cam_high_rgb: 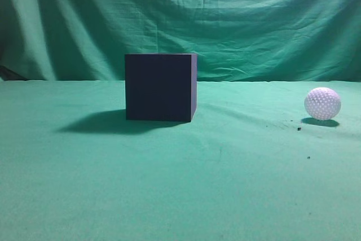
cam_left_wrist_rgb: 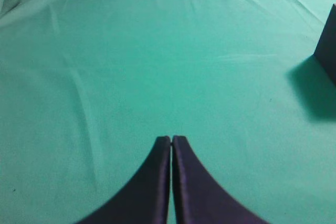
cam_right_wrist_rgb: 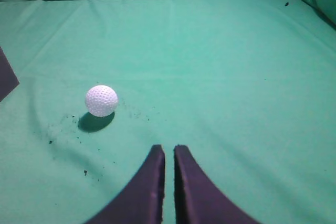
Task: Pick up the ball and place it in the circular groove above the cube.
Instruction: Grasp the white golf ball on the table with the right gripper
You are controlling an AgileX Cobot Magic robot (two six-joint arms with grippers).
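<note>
A white dimpled ball rests on the green cloth at the right; in the right wrist view the ball lies ahead and left of my right gripper, which is shut and empty. A dark cube stands near the middle; its top groove is hidden from this height. A corner of the cube shows at the right edge of the left wrist view and a corner at the left edge of the right wrist view. My left gripper is shut and empty over bare cloth. Neither gripper shows in the exterior view.
Green cloth covers the table and hangs as a backdrop. Small dark specks lie near the ball.
</note>
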